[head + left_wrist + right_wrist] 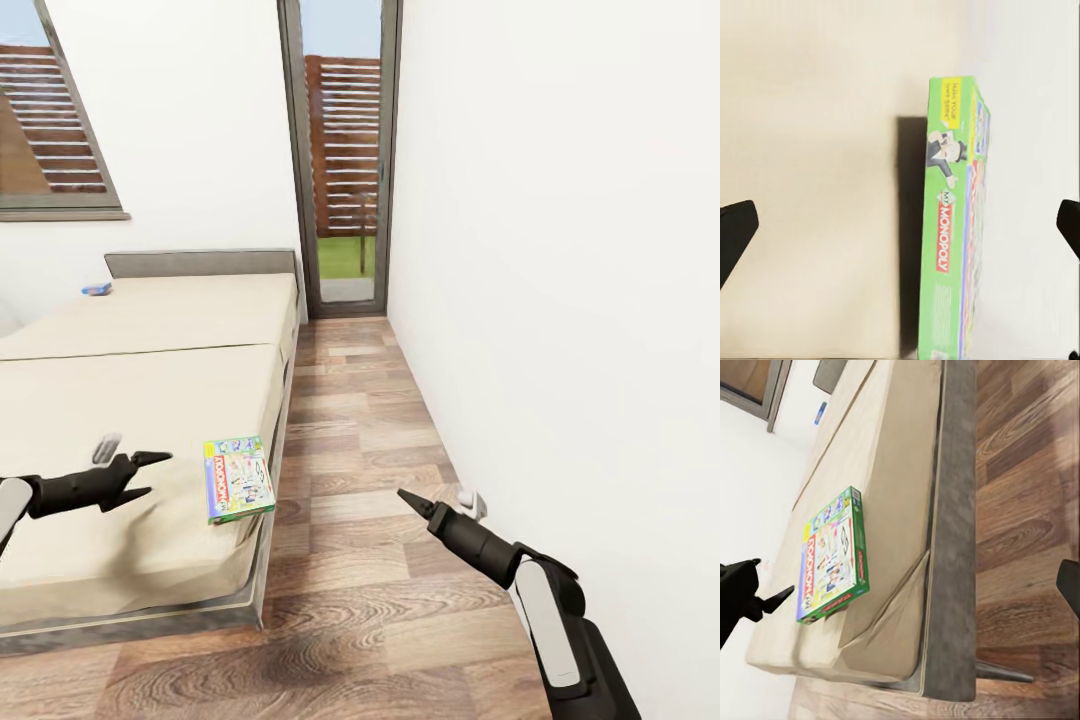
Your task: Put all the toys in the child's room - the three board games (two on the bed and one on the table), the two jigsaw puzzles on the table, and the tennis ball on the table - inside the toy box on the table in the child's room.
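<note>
Flat green printed Monopoly board game box (238, 478) lies at near side edge of beige mattress bed (130, 400). Left gripper (150, 475) unclenched beside it, empty. Box likely stiff, light; pinch across thin long edge.

A home bedroom: a low bed (150, 400) with bare beige mattress and grey headboard (200, 263), wood plank floor (370, 450), white walls, a window (60, 130) and a narrow glass door (343, 160).

The green board game (952, 225) reads "MY MONOPOLY" along its side — smaller yellow-panel print says "Make YOUR own game".
</note>
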Controlling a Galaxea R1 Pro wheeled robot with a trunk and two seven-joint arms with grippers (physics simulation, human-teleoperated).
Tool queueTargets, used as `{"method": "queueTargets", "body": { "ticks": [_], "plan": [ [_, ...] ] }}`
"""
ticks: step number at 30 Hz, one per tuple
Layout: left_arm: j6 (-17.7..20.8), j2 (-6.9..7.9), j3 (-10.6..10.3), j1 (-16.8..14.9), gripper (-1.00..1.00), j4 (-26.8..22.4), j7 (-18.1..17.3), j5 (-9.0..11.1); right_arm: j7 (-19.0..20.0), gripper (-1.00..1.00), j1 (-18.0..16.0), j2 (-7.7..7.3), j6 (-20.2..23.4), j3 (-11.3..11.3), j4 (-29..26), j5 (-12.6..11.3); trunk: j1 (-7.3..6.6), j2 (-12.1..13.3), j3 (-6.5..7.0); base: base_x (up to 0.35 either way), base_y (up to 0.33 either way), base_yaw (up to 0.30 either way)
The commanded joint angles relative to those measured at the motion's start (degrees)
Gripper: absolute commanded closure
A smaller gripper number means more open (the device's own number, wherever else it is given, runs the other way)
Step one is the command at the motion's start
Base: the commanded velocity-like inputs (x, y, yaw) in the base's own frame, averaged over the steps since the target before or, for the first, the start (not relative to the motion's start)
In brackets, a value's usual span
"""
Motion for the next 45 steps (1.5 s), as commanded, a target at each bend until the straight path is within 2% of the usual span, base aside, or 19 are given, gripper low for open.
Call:
{"method": "queueTargets", "body": {
  "ticks": [1,9,11,15,20,28,31,40,45],
  "plan": [
    [0.32,0.37,0.19,-0.02,-1.00,0.01,-1.33,-0.44,0.19,-1.00,-0.04,0.08,0.37,-0.18,0.01,0.24,-0.01,-0.02,-0.05,0.000,0.000,0.000],
    [0.49,4.01,0.17,0.09,-1.00,-0.50,-10.74,-0.56,-0.16,-1.00,-0.05,0.13,0.17,0.54,0.22,2.03,-0.01,-0.02,-0.05,0.000,0.000,0.000],
    [0.50,5.12,-0.04,0.13,-1.00,-0.80,-13.49,-0.59,-1.01,-1.00,-0.09,0.13,0.16,1.64,0.26,2.24,-0.01,-0.02,-0.05,0.000,0.000,0.000],
    [0.51,6.30,-0.20,0.20,-1.00,-1.73,-16.44,-0.60,-2.96,-1.00,-0.17,0.13,0.13,3.43,0.32,2.43,-0.01,-0.02,-0.05,0.000,0.000,0.000],
    [0.79,8.00,-0.34,1.17,-1.00,-4.90,-20.27,-0.66,-7.24,-1.00,-0.39,0.14,0.01,5.82,0.46,2.45,-0.01,-0.02,-0.05,0.000,0.000,0.000],
    [0.92,9.56,-0.37,2.80,-1.00,-7.97,-24.80,-0.67,-9.67,-1.00,-0.48,0.14,-2.98,6.86,1.61,2.35,-0.01,-0.02,-0.05,0.000,0.000,0.000],
    [0.92,9.90,-0.41,3.09,-1.00,-9.20,-27.28,-0.76,-9.97,-1.00,-0.49,0.14,-3.82,8.01,1.86,2.44,-0.01,-0.02,-0.05,0.000,0.000,0.000],
    [0.92,10.26,-0.43,3.29,-1.00,-14.46,-32.94,-0.96,-10.24,-1.00,-0.71,0.11,-4.60,9.84,2.51,2.53,-0.01,-0.02,-0.05,0.000,0.000,0.000],
    [0.92,10.28,-0.41,3.66,-1.00,-15.68,-33.97,-0.96,-10.20,-1.00,-0.74,0.06,-6.60,10.06,3.05,2.43,-0.01,-0.02,-0.05,0.000,0.000,0.000]
  ]
}}
